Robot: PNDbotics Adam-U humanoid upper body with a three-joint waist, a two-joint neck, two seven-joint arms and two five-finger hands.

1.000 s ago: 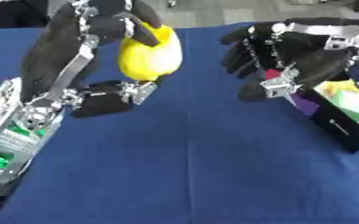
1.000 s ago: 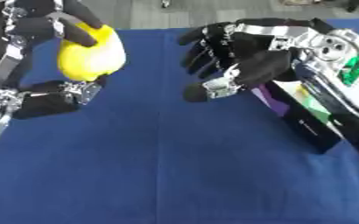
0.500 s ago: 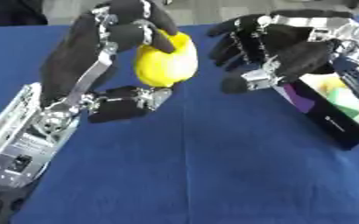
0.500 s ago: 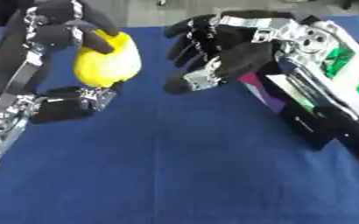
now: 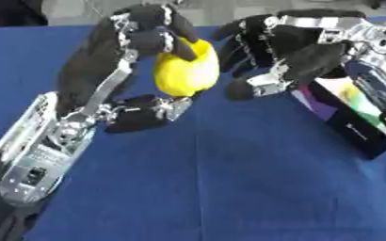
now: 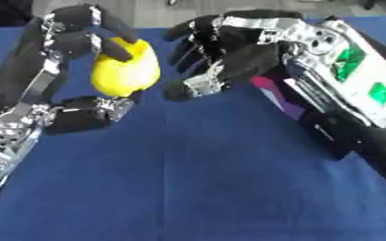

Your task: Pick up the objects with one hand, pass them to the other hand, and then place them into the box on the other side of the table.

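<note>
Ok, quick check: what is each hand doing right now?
Left hand: shut on the yellow fruit, held above the table.
Right hand: open, fingers spread beside the fruit, holding nothing.

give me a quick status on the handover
Left hand shut on yellow object, held above table. Right hand open, close beside it, not touching. Box behind right hand. Nothing between.

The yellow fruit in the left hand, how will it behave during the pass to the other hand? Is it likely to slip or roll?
The yellow fruit looks smooth and rounded, so it may slip where the left hand only pinches it. It seems to keep its shape, so it is probably stiff. If it dropped onto the blue table, it would likely roll. The open right hand is close.
</note>
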